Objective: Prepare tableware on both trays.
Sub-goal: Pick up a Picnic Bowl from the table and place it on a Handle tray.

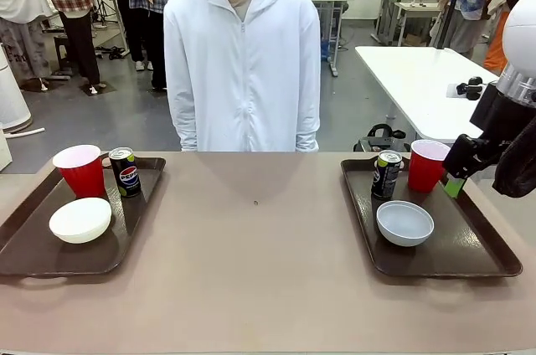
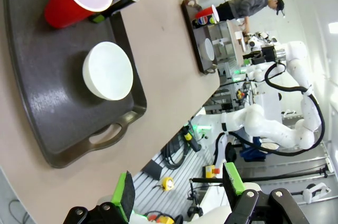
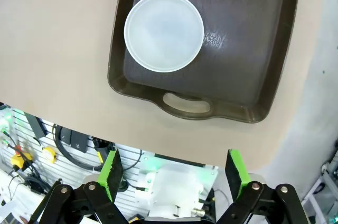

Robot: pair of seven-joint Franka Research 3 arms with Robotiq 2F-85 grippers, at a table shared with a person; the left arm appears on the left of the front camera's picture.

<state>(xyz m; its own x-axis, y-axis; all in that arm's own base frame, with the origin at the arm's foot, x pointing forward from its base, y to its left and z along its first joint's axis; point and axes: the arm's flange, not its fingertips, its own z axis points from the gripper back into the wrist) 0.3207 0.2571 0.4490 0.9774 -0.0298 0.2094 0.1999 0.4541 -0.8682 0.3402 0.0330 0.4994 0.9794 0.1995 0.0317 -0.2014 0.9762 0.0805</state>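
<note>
**both trays set, end effectors released**

on the tan desk (image 1: 260,271) two dark brown trays sit well apart, one at each side. the left tray (image 1: 25,250) carries a red cup (image 1: 81,169) at its far end, a pepsi can (image 1: 126,172) just beside the cup toward the desk's middle, and a cream-white bowl (image 1: 80,219) nearer the robot. the right tray (image 1: 469,246) carries a dark drink can (image 1: 386,174), a second red cup (image 1: 427,165) just beside it, and a pale grey-blue bowl (image 1: 404,223) nearer the robot. all cups and cans stand upright.

a person in a white zip hoodie (image 1: 242,62) stands at the far side of the desk, arms hanging down.

the right arm enters from the picture's right edge — its end effector (image 1: 456,172) hangs high in the air, nearer the robot than the second red cup, not gripping it as far as the front view shows. in the right wrist view the right end effector (image 3: 174,174) is spread wide with nothing between its green pads (image 3: 113,167), above the tray's near handle. the left end effector (image 2: 179,189) is likewise released and empty, its green pads (image 2: 125,192) apart, off the near edge of the desk, past the left tray's handle end.
</note>
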